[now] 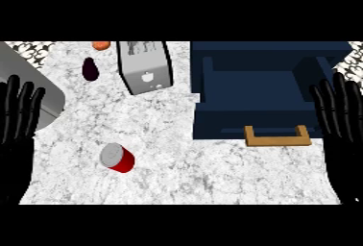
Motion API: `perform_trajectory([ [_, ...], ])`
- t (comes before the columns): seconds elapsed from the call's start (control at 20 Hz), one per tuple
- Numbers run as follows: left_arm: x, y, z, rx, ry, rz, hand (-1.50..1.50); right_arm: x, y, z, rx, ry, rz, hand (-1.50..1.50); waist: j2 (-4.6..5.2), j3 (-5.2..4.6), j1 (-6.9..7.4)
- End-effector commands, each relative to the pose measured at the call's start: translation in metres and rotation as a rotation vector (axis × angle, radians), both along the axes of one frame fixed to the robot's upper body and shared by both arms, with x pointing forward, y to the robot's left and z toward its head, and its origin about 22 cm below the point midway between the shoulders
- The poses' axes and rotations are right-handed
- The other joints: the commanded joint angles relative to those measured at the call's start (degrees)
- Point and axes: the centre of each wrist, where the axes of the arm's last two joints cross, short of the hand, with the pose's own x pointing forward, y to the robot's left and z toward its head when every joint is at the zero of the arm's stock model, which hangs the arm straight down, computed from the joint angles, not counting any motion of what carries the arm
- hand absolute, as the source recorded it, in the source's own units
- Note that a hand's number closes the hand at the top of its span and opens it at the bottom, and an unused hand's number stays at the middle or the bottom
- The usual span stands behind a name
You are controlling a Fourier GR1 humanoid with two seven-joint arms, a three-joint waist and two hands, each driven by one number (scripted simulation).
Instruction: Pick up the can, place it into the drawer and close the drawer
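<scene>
A red can (117,158) with a silver top stands on the marble counter (184,168), left of centre. The dark blue drawer (255,96) stands pulled open at the upper right, with a wooden handle (277,138) on its front. My left hand (18,125) rests open at the left edge, fingers up, well left of the can. My right hand (342,120) rests open at the right edge, beside the drawer's right side. Neither hand touches anything.
A grey carton (145,65) lies at the back centre. A dark purple eggplant (90,68) and an orange item (101,45) sit at the back left. A grey object stands at the left.
</scene>
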Motion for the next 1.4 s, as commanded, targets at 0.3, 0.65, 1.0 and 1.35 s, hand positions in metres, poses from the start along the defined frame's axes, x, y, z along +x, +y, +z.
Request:
perform_trajectory([
  [0.3, -0.005, -0.035, -0.018, 0.159, 0.248, -0.871, -1.50, 0.001, -0.015, -0.029, 0.001, 0.235, -0.120, -1.50, 1.78, 0.70, -2.24],
  [0.65, 0.001, 0.040, -0.001, 0.211, 0.321, -1.025, -1.50, -0.019, -0.031, -0.029, -0.002, 0.320, -0.200, -1.50, 0.63, 0.75, 0.31],
  [1.0, -0.004, 0.078, -0.003, 0.173, 0.360, -1.039, -1.50, -0.035, -0.039, -0.033, 0.004, 0.314, -0.186, -1.50, 0.57, 0.76, 0.68],
  [1.35, 0.018, 0.079, 0.002, 0.166, 0.403, -1.002, -1.50, -0.050, -0.042, -0.049, 0.010, 0.334, -0.184, -1.50, 0.59, 0.78, 0.56],
])
